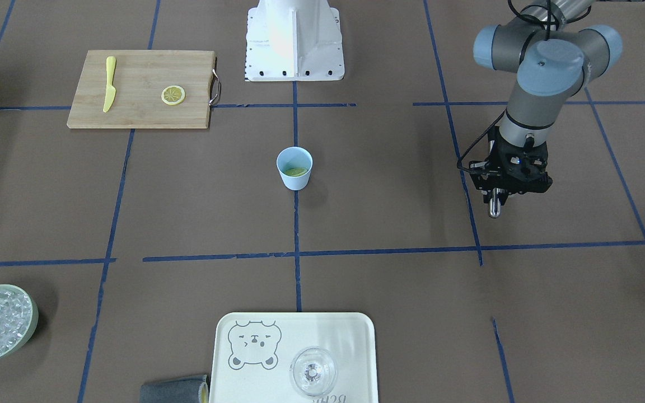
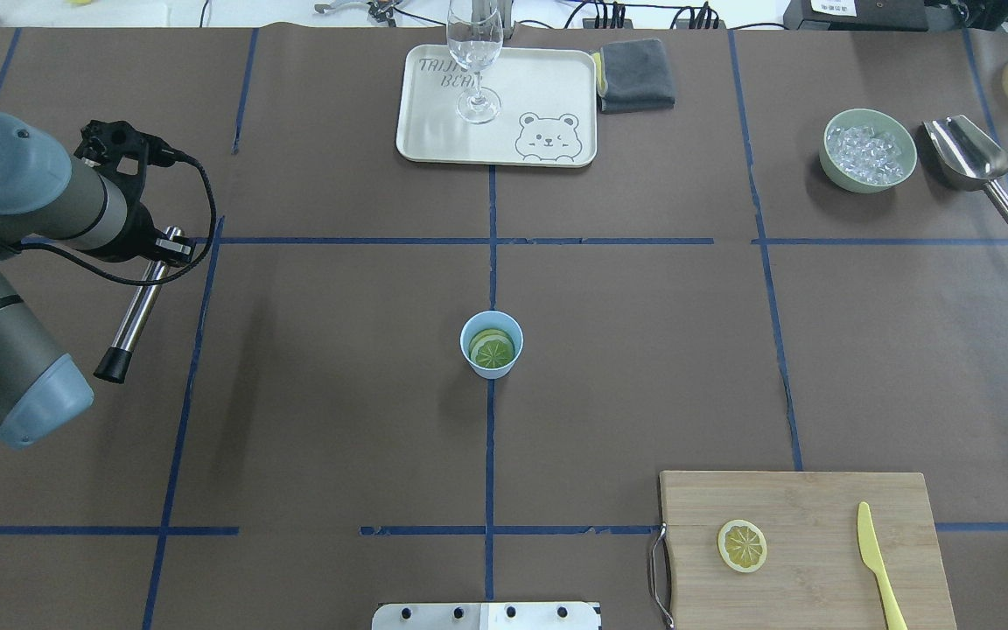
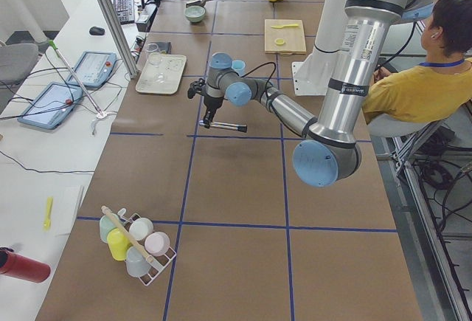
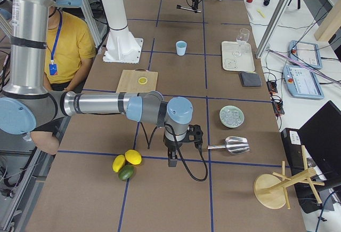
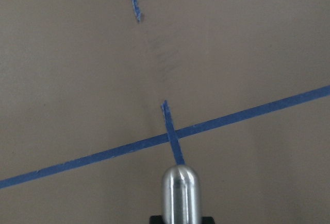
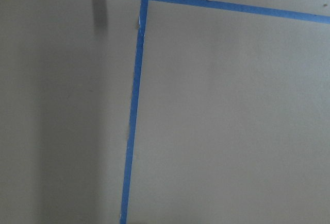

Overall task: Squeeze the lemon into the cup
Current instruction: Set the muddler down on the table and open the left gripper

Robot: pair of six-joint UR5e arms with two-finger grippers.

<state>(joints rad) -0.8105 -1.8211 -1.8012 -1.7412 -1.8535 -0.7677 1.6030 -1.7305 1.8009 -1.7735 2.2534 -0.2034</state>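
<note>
Overhead exterior: cup (image 2: 491, 344), light blue, stands upright at table (image 2: 338, 394) centre, right on the blue tape line, with green citrus slices (image 2: 493, 352) lying inside it. The lemon (image 2: 742, 545) is a round yellow slice lying cut face up on the wooden cutting board (image 2: 801, 516) at the near right, well apart from the cup. A yellow knife (image 2: 876, 560) lies on the same board beside the lemon, not touching it. The left gripper (image 2: 164, 248) hangs over the table's left side, far from the cup, with its fingers clamped on one end of a steel rod (image 2: 138, 302) whose black-tipped other end sticks out toward the robot. The left wrist view shows only the rod's rounded metal end over tape lines. The right gripper (image 4: 173, 161) shows only in the exterior right view, pointing down over a tape crossing near whole yellow and green fruit (image 4: 128, 162); cannot tell if its fingers are apart or together. At the far edge a tray (image 2: 434, 131) with a bear print carries a clear stemmed glass (image 2: 476, 61), with a grey cloth (image 2: 635, 74) just beside the tray. At the far right a pale green bowl (image 2: 858, 182) holds ice, and a metal scoop (image 2: 968, 153) lies next to it.
</note>
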